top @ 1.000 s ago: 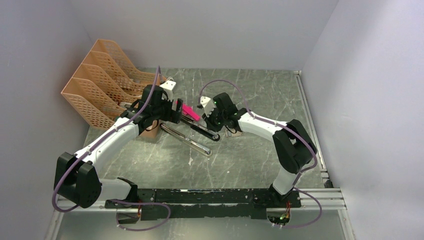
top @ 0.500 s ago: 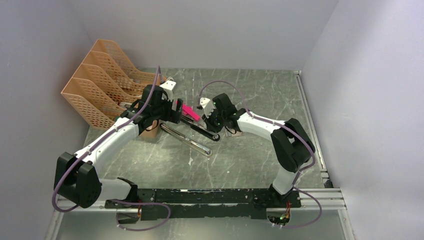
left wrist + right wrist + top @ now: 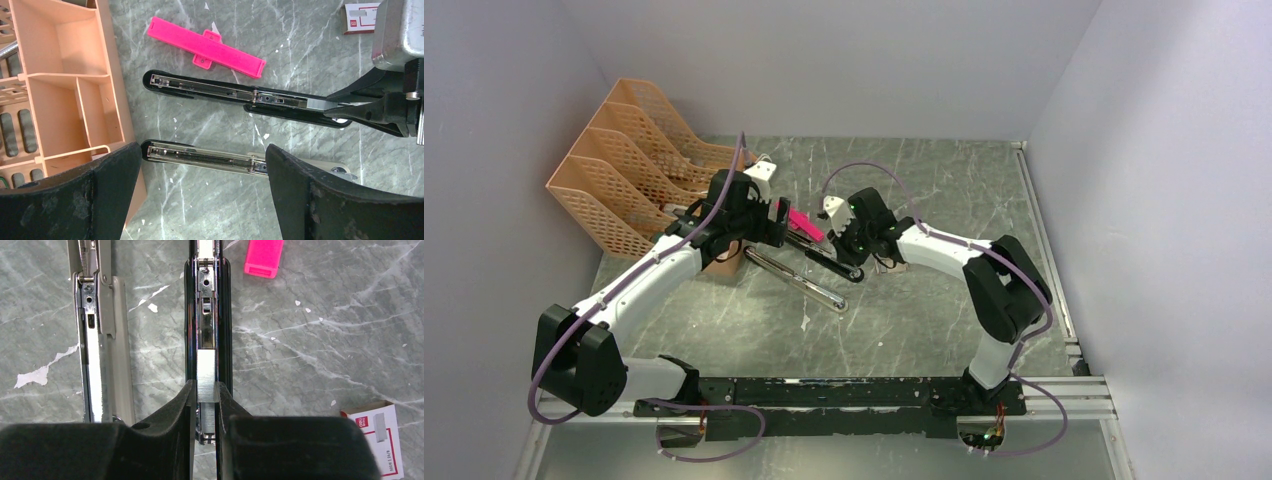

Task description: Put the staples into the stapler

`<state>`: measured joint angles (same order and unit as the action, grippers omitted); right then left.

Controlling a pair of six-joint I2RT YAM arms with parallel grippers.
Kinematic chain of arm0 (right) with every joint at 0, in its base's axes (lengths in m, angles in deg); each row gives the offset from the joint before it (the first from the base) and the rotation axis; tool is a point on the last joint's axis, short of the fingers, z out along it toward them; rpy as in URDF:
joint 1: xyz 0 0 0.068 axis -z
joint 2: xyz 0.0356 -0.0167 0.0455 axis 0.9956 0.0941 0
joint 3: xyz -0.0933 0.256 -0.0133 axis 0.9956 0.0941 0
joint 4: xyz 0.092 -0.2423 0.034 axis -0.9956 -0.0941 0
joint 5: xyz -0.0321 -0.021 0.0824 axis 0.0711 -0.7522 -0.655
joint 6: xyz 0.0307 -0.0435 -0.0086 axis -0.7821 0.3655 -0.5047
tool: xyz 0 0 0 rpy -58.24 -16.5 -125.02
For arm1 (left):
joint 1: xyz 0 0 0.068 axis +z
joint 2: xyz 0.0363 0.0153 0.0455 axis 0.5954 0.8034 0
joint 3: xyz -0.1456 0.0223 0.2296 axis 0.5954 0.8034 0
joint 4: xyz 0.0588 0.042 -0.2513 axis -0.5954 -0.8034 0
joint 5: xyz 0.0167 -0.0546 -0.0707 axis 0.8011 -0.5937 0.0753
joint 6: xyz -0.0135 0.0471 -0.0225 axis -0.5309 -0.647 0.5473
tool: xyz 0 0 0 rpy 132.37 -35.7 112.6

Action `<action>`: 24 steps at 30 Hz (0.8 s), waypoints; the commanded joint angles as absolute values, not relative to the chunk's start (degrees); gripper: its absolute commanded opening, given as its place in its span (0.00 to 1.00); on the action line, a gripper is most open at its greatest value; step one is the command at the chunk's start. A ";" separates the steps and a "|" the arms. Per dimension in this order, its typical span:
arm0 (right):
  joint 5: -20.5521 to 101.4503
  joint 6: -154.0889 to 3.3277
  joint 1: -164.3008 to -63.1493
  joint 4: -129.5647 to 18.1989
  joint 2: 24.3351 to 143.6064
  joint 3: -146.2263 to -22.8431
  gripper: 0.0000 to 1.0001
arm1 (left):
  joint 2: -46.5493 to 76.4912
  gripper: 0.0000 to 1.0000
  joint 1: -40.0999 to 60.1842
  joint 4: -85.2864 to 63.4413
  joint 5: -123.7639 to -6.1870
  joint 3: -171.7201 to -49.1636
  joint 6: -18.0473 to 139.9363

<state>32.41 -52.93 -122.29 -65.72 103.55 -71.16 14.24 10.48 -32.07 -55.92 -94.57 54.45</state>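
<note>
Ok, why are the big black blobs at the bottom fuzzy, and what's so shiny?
Right wrist view: they are fingers of the right gripper, too near the lens to be sharp; the staples and the stapler rail catch the light. Left wrist view: the fingers of the left gripper look crisper.

Two staplers lie swung open mid-bench (image 3: 924,330), side by side with only a narrow strip of bare surface between them. One end of the black stapler is taken up by the right tool (image 3: 206,387), pinched on the staples (image 3: 207,370) over the rail. The left tool (image 3: 202,160) hangs spread wide over the other stapler, hemmed on one side by the orange tray rack (image 3: 65,85). A pink piece (image 3: 205,47) and a white box (image 3: 375,437) lie just beyond, while the bench's right and near parts lie open.
</note>
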 commanded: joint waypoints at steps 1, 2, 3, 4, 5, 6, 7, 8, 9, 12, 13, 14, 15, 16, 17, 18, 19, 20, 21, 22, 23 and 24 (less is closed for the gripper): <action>32.01 -53.19 -122.44 -66.21 105.00 -72.62 0.00 | 13.04 0.98 10.01 -30.54 -56.54 -93.99 53.59; 32.11 -53.19 -122.40 -66.24 105.06 -72.62 0.00 | 13.03 0.98 10.09 -30.56 -56.59 -94.00 53.58; 32.03 -53.19 -122.39 -66.31 105.14 -72.70 0.00 | 13.04 0.98 10.03 -30.57 -56.59 -93.97 53.66; 32.13 -53.19 -122.41 -66.40 105.24 -72.78 0.00 | 13.04 0.98 10.01 -30.52 -56.54 -93.99 53.65; 32.20 -53.21 -122.42 -66.49 105.32 -72.87 0.00 | 13.04 0.98 10.06 -30.52 -56.54 -94.00 53.67; 32.16 -53.26 -122.42 -66.58 105.41 -72.91 0.00 | 13.04 0.98 10.07 -30.55 -56.59 -94.00 53.64; 32.18 -53.27 -122.47 -66.65 105.45 -72.96 0.00 | 13.04 0.98 10.01 -30.52 -56.55 -94.00 53.67; 32.12 -53.27 -122.40 -66.75 105.51 -72.97 0.00 | 13.04 0.98 10.04 -30.54 -56.65 -94.00 53.67; 32.16 -53.27 -122.38 -66.82 105.61 -73.02 0.00 | 13.02 0.98 10.00 -30.54 -56.66 -94.00 53.66; 32.24 -53.27 -122.42 -67.17 105.72 -73.21 0.00 | 13.04 0.98 10.00 -30.53 -56.68 -94.00 53.61; 32.23 -53.27 -122.35 -67.25 105.83 -73.30 0.00 | 13.04 0.98 10.00 -30.47 -56.59 -94.00 53.62; 32.32 -53.27 -122.42 -67.42 105.86 -73.38 0.00 | 13.09 0.98 10.00 -30.52 -56.54 -94.00 53.66; 32.41 -53.27 -122.41 -67.58 105.94 -73.47 0.00 | 13.10 0.98 10.04 -30.53 -56.65 -94.04 53.66; 32.36 -53.27 -122.41 -67.76 106.00 -73.56 0.00 | 13.10 0.98 10.00 -30.45 -56.67 -94.00 53.59; 32.40 -53.21 -122.41 -67.89 106.13 -73.66 0.00 | 13.13 0.98 10.00 -30.43 -56.64 -94.00 53.58; 32.32 -53.19 -122.39 -68.04 106.22 -73.74 0.00 | 13.13 0.98 10.00 -30.43 -56.60 -94.02 53.61; 32.28 -53.23 -122.39 -68.15 106.25 -73.83 0.00 | 13.13 0.98 10.00 -30.51 -56.56 -94.00 53.64; 32.29 -53.19 -122.44 -68.25 106.31 -73.91 0.00 | 13.13 0.98 10.04 -30.47 -56.61 -94.00 53.65; 32.40 -53.25 -122.48 -68.39 106.40 -74.00 0.00 | 13.13 0.98 10.00 -30.44 -56.61 -94.00 53.64; 32.37 -53.30 -122.45 -68.57 106.42 -74.07 0.00 | 13.13 0.98 10.00 -30.50 -56.66 -94.00 53.64; 32.33 -53.20 -122.45 -68.76 106.55 -74.23 0.00 | 13.13 0.98 10.01 -30.47 -56.56 -94.00 53.64; 32.29 -53.19 -122.40 -68.96 106.66 -74.33 0.00 | 13.13 0.98 10.00 -30.44 -56.55 -94.00 53.66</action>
<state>32.36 -53.08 -122.29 -67.19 105.06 -72.89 14.24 10.43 -32.07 -55.92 -94.57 54.23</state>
